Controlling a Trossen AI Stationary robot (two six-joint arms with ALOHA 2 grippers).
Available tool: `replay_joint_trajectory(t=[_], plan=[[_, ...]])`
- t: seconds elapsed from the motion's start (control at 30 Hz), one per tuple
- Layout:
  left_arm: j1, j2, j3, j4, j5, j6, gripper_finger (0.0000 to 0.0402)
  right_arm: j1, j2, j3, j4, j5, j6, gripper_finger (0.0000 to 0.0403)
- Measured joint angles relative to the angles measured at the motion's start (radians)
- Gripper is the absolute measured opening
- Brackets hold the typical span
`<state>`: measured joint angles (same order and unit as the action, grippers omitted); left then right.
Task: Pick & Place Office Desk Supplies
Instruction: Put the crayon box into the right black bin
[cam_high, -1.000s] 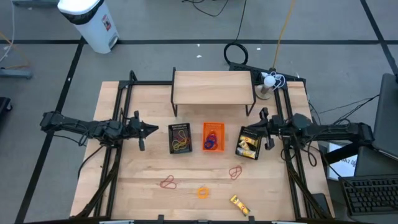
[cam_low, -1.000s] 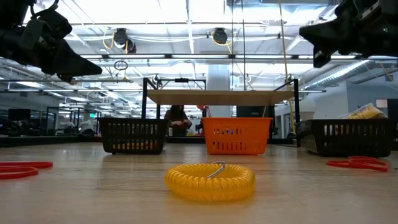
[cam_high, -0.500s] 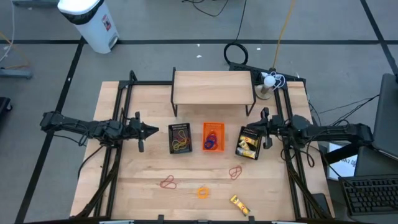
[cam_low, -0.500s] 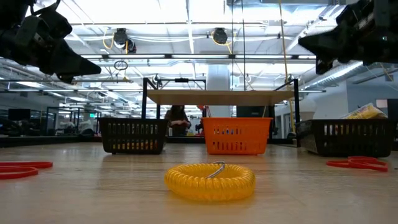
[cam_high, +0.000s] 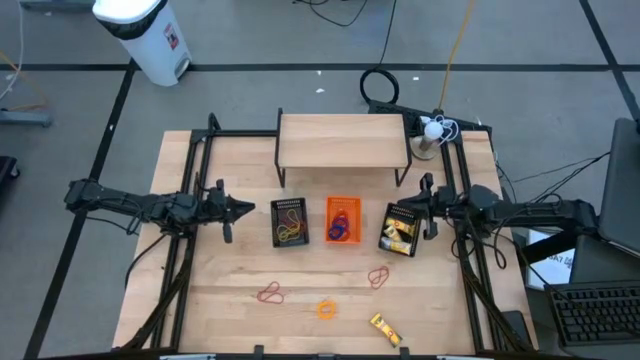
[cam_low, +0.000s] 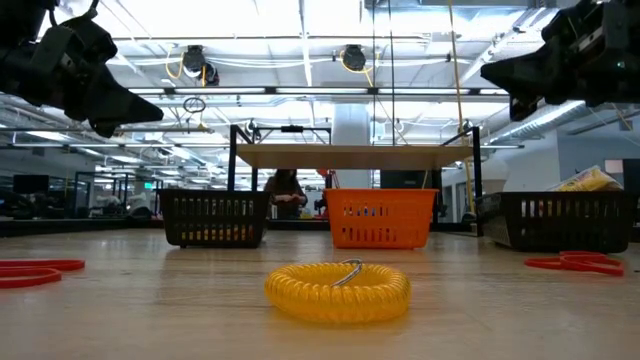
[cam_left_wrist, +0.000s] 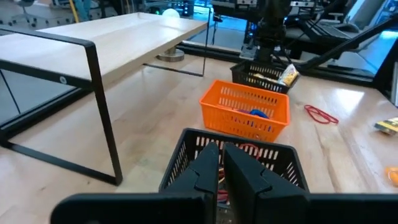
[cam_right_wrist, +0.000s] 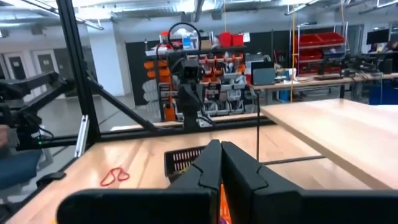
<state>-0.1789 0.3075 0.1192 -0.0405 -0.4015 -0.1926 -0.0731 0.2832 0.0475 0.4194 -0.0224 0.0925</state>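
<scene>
Loose supplies on the near tabletop: yellow oblong piece (cam_high: 385, 329), its long axis running far-left to near-right; orange coil ring (cam_high: 326, 309) lying flat; two red rubber bands (cam_high: 271, 293) (cam_high: 378, 276). You see only the right gripper sink a little over the last second, but no pick has begun. Left gripper (cam_high: 240, 208) and right gripper (cam_high: 419, 210) hover beside the black mesh trays (cam_high: 290, 222) (cam_high: 402, 230), jaws closed, holding nothing.

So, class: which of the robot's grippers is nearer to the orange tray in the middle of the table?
The right gripper. The left one hangs beyond the black mesh tray on the orange tray's left; the right gripper hangs over the far edge of the other mesh tray.
</scene>
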Motion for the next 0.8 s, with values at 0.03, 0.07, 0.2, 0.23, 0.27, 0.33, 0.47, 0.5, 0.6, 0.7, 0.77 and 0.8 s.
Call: replay_joint_trajectory(t=[0.03,0.07,0.2,0.23,0.27,0.33,0.47,0.5,0.6,0.7,0.77,0.8], plan=[[0.000,0.000,0.000,-0.008,0.000,0.006,0.0026,0.000,0.000,0.000,-0.009,0.000,0.000,0.0001],[0.000,0.000,0.000,-0.016,-0.001,0.010,0.0026,0.000,0.001,0.000,-0.016,0.000,0.001,0.0001],[0.000,0.000,-0.002,-0.018,-0.030,0.007,0.0026,0.000,0.001,-0.001,-0.015,0.000,0.002,0.0001],[0.000,0.000,-0.006,-0.015,-0.032,0.006,0.0026,0.000,0.001,-0.001,-0.016,0.000,0.001,0.0001],[0.000,0.000,-0.012,-0.011,-0.032,0.007,0.0026,0.000,0.001,-0.001,-0.017,0.000,0.001,0.0001],[0.000,0.000,-0.026,-0.009,-0.014,0.006,0.0026,0.000,0.001,-0.002,-0.019,0.000,0.001,0.0001],[0.000,0.000,-0.073,0.079,0.024,0.015,0.0026,0.000,0.002,-0.002,-0.029,0.001,0.001,0.0001],[0.000,0.000,-0.084,0.106,0.035,0.023,0.0026,0.000,0.002,-0.002,-0.029,0.005,0.001,0.0001],[0.000,0.000,-0.106,0.140,0.061,0.055,0.0026,0.000,0.002,-0.002,-0.030,0.028,0.005,0.0001],[0.000,-0.001,-0.105,0.145,0.060,0.056,0.0026,0.000,0.001,-0.002,-0.029,0.027,0.008,0.0001],[0.000,0.000,-0.105,0.148,0.060,0.055,0.0026,0.000,0.001,-0.002,-0.031,0.026,0.013,0.0001],[0.000,0.000,-0.105,0.148,0.060,0.055,0.0026,0.000,0.001,-0.002,-0.032,0.026,0.015,0.0001]])
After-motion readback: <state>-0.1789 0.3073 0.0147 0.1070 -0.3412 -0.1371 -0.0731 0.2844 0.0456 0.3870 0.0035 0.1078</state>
